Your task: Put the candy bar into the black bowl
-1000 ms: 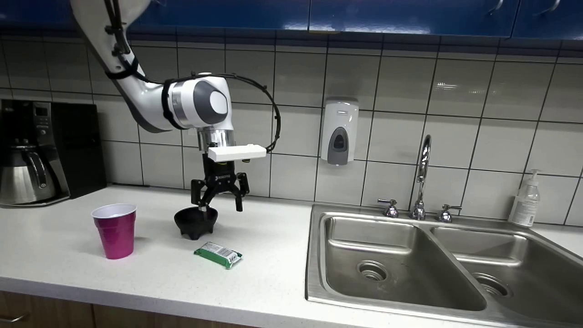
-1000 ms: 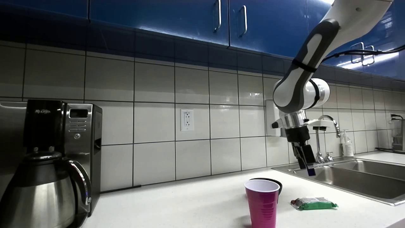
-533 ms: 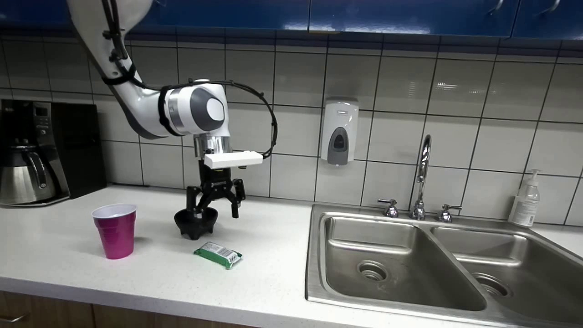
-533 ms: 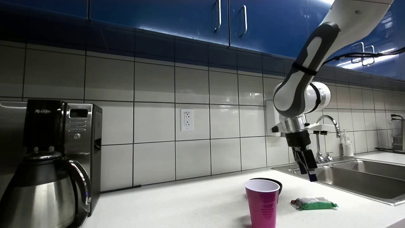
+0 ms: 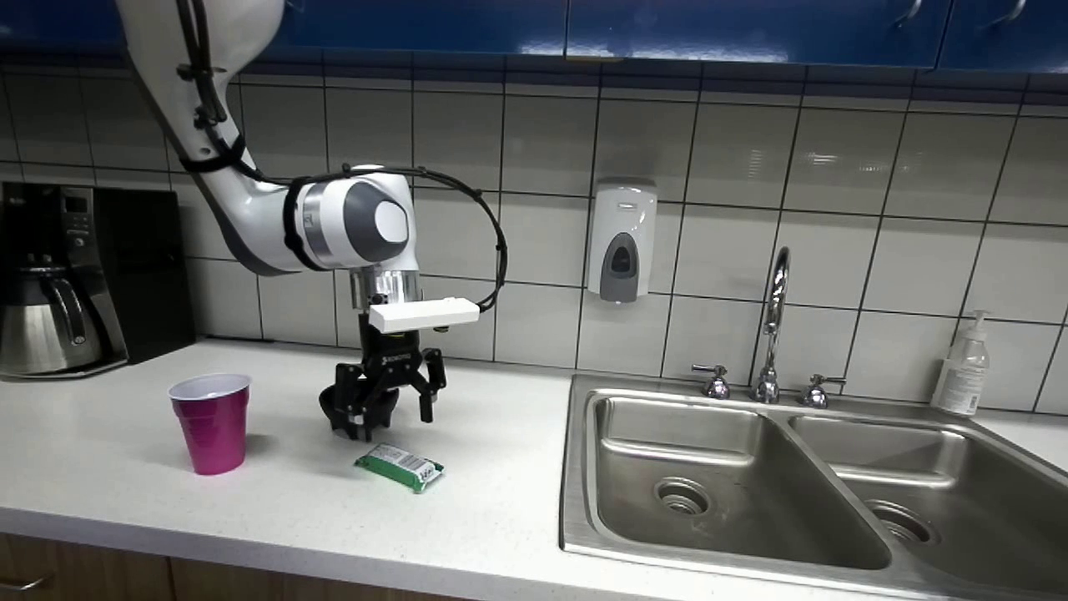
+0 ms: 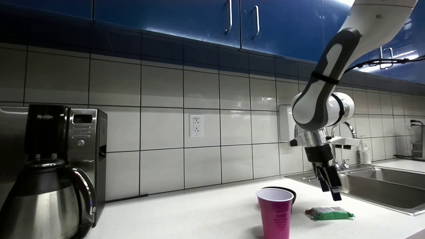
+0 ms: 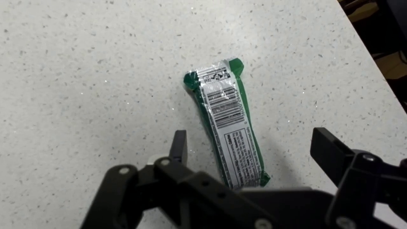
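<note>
1. The pincer points down, spread wide, its two black fingertips well apart.
2. The bar, a slim green-and-white packet, lies flat on the pale surface, beneath the pincer. In the wrist view it shows between the fingers, barcode side up, one end partly covered by the pincer. In an exterior view a gap shows between fingertips and bar.
3. The bowl, small, round and black, stands near the bar, which lies outside it. The pincer covers part of it in an exterior view.
4. The arm, white and grey, reaches down from above, with a black cable looping along it.
5. The cup, magenta with a white inside, stands upright near the bowl; in an exterior view it hides most of the bowl.
6. The two-basin steel sink is set into the surface, well apart from the bar; a curved tap rises from its back edge.
7. A pump bottle stands by that edge, and a dispenser hangs on the tiled wall.
8. A coffee maker, black and steel, stands by the wall, well apart from the cup.
9. Blue cabinets hang above.
</note>
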`<state>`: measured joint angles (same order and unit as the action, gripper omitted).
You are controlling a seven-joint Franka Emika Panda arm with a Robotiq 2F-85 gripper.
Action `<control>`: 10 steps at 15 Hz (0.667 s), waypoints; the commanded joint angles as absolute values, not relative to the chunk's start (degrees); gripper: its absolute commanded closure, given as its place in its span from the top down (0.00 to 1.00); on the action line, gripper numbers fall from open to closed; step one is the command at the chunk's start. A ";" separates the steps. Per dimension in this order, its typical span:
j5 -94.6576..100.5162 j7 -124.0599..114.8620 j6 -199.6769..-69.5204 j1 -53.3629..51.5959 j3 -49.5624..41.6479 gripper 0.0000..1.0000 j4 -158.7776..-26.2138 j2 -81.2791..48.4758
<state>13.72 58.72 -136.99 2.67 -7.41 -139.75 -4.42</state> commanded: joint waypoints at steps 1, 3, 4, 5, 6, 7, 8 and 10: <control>16.76 57.65 -139.43 4.51 -7.03 1.00 -140.83 -4.83; 18.31 56.94 -141.03 4.86 -7.10 1.00 -141.11 -5.42; 18.92 56.64 -141.73 4.96 -7.08 1.00 -141.08 -5.83; 19.19 56.56 -141.95 5.03 -7.02 1.00 -140.96 -6.26; 19.37 56.35 -142.08 5.02 -6.93 1.00 -140.65 -6.88; 19.49 56.21 -142.23 4.99 -6.86 1.00 -140.47 -7.39; 19.41 56.11 -142.34 4.93 -6.74 1.00 -140.27 -7.95; 19.12 56.10 -142.71 4.86 -6.50 1.00 -140.12 -8.86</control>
